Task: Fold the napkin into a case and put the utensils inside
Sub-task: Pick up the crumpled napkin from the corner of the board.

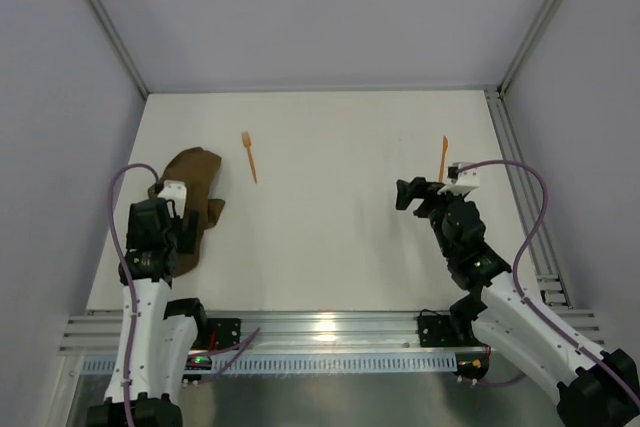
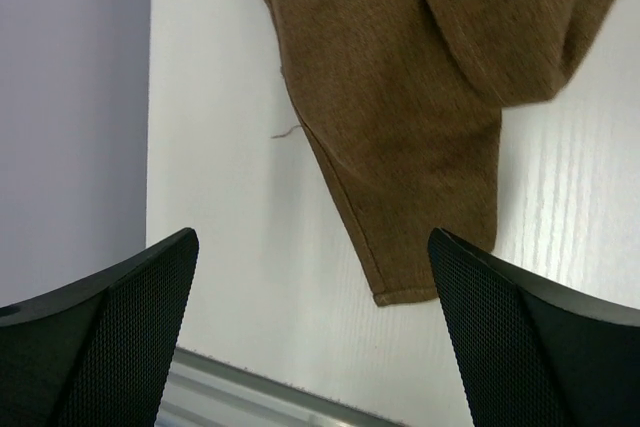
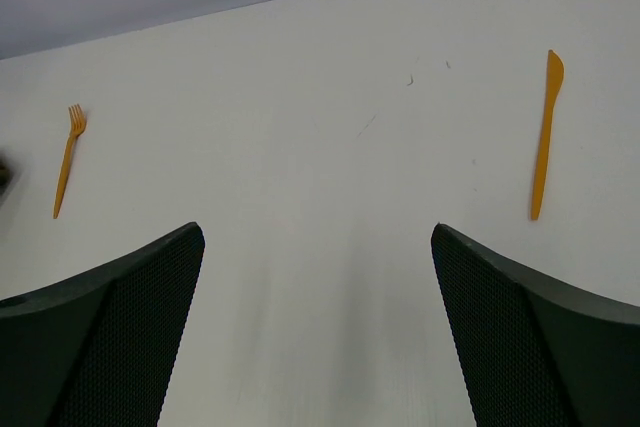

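Quick status from my remote station. The napkin [image 1: 197,171] isn't folded into anything. It's a crumpled brown heap at the left side of the top view, on the white tabletop [image 1: 330,237]. The left claw [image 1: 176,223] sits over the near end of it and covers part of the cloth from above.

In the left wrist view the napkin [image 2: 420,77] fills the upper middle of the frame. One hemmed corner points down toward the lower centre, and a loose thread [image 2: 288,131] sticks out of its left edge. The left claw [image 2: 312,242] is spread wide with nothing between the fingers [image 2: 110,337]. It isn't touching the cloth.

Both utensils lie bare on the tabletop, well apart from each other. The fork [image 1: 249,156] is upper left of centre in the top view, just beside the napkin's right side but not touching it. The knife [image 1: 444,157] is over on the upper right, right above the right claw [image 1: 412,193].

The right wrist view shows the fork [image 3: 68,161] at the far left with its tines up and the knife [image 3: 544,137] at the upper right. The right claw [image 3: 318,237] is also wide apart and holds nothing.
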`<state>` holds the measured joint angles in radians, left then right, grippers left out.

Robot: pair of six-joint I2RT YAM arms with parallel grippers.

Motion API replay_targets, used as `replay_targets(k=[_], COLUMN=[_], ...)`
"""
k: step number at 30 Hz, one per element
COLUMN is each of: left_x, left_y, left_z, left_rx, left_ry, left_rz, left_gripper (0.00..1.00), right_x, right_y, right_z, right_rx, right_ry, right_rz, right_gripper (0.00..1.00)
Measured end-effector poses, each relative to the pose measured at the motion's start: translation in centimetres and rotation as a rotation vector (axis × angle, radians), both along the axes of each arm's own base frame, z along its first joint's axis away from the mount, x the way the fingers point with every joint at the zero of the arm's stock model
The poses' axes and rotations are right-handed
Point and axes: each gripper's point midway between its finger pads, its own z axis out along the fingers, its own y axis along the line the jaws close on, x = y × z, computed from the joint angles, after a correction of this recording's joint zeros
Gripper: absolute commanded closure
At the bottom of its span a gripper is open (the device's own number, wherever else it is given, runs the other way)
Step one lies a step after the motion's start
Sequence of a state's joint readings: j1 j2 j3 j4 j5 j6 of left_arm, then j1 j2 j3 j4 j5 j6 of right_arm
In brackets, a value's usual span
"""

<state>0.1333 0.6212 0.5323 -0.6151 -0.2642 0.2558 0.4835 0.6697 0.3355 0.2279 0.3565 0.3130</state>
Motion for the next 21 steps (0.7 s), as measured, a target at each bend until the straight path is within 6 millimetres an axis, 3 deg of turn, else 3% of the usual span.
replay_targets(k=[4, 8, 16, 21], left_x=[-0.3, 1.0, 3.2, 7.3], left_y=[-1.0, -1.8, -2.0, -1.7], left_z=[0.4, 1.4, -3.6, -5.1], left_rx=[-0.018, -0.056, -0.114, -0.134], left_ry=[0.11, 0.226, 0.452, 0.439], left_rz=[-0.099, -0.17, -0.214, -0.207], left_gripper=[0.01, 0.01, 0.01, 0.02], right_x=[0.6, 1.0, 1.2, 1.3], right_y=[0.7, 1.5, 2.1, 2.4], right_z=[0.9, 1.4, -0.1, -0.8], right_rx=[-0.006, -0.004, -0.016, -0.024], right_ry=[0.023, 0.03, 0.075, 0.097], right_rz=[0.019, 0.048, 0.072, 0.08], right_gripper=[0.01, 0.01, 0.01, 0.01])
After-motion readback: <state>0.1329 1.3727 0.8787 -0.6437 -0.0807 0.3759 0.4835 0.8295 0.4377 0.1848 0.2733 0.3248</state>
